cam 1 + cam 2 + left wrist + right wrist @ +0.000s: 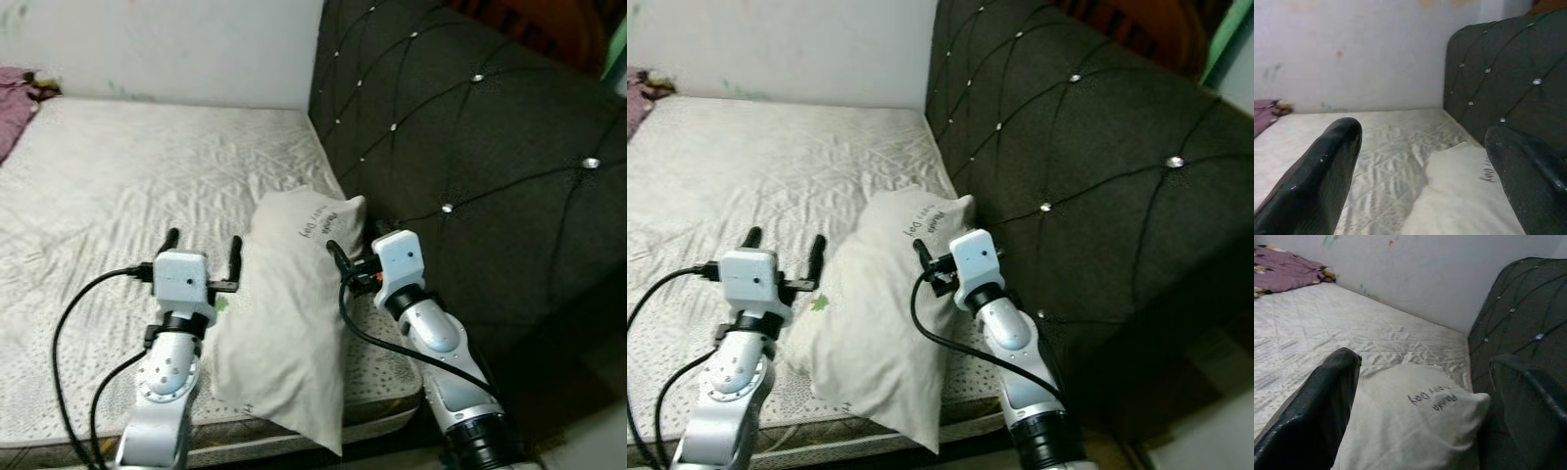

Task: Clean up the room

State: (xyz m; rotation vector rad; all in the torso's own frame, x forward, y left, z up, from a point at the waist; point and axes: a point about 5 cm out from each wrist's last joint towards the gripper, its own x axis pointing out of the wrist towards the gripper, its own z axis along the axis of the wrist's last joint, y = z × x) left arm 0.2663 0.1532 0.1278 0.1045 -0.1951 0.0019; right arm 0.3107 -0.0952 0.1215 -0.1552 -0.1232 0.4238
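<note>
Bare mattress (147,166) holds pillow (289,313) (lettering apparently "Panda"), fingers (172,238) spread.

The setting is a home bedroom, identified by a bare white quilted mattress (147,176) abutting a dark tufted studded headboard (470,127), a white printed pillow (289,294) at the mattress's corner, and a plain white wall (167,44).

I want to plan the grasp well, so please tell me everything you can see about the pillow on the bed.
The pillow is off-white, soft-looking cloth, creased, with small dark printed lettering near its top corner. It lies lengthwise on the pale quilted mattress, near the dark tufted headboard, and its lower end hangs over the mattress edge. The left gripper stands open beside it. The right gripper is open at its other side; contact cannot be judged.
</note>
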